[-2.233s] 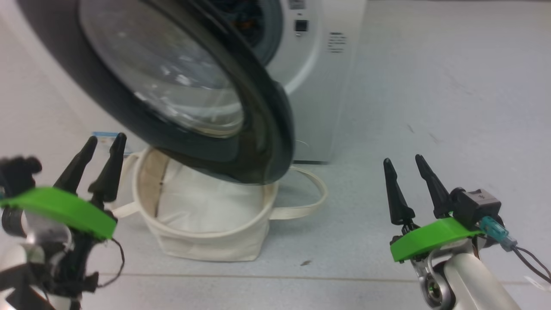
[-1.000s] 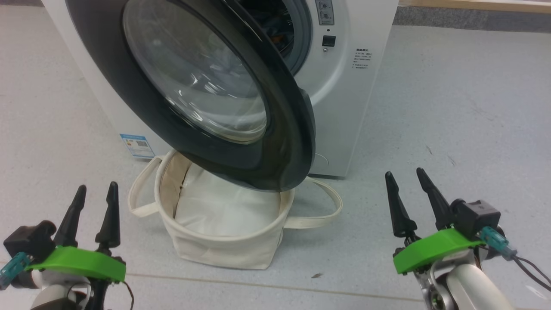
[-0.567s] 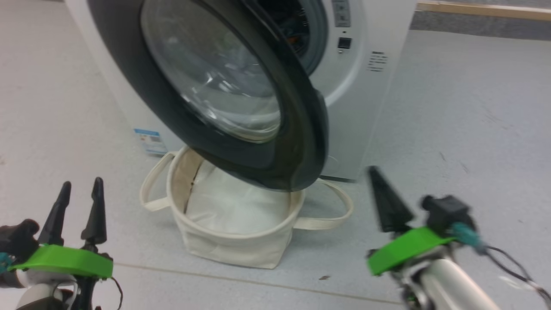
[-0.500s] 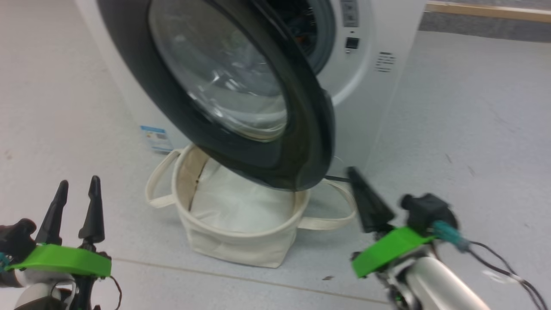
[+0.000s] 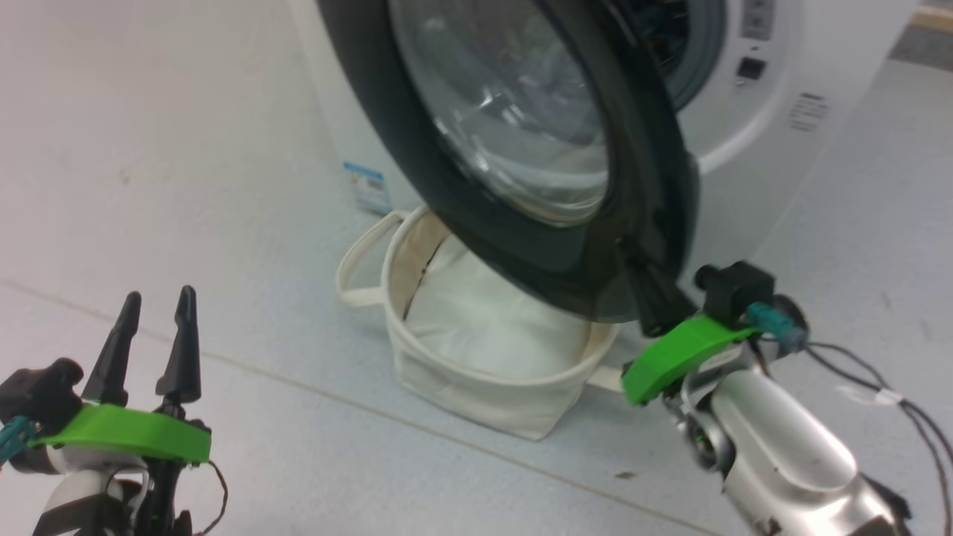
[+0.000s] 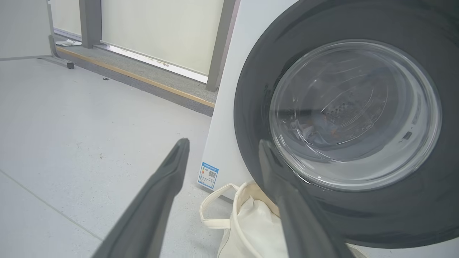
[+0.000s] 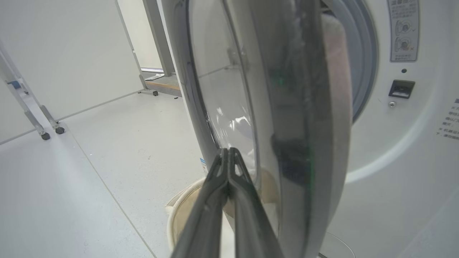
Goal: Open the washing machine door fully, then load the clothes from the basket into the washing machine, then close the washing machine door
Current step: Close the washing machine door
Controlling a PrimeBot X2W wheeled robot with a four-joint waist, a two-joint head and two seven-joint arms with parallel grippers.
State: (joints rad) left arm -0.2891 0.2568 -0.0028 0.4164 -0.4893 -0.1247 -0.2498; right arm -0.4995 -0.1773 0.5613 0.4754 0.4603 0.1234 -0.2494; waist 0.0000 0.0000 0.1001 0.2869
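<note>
The washing machine door stands partly open, its glass bowl bulging over the basket. The white washing machine is behind it. My right gripper is shut with nothing in it, its tips by the door's lower rim; I cannot tell whether they touch. In the right wrist view the gripper points at the edge-on door above the basket. My left gripper stands open and empty at the lower left, away from the basket. Blue clothes show through the door's glass. A plain white cloth lies in the basket.
A blue-white sticker is low on the washer's front. A floor seam runs in front of the basket. Metal frame legs on casters stand off to the side, and a wooden skirting strip lines the wall.
My right gripper has shut and swung left to the door's lower rim. The head view has turned, so the whole scene has shifted right. The left gripper stays open.
</note>
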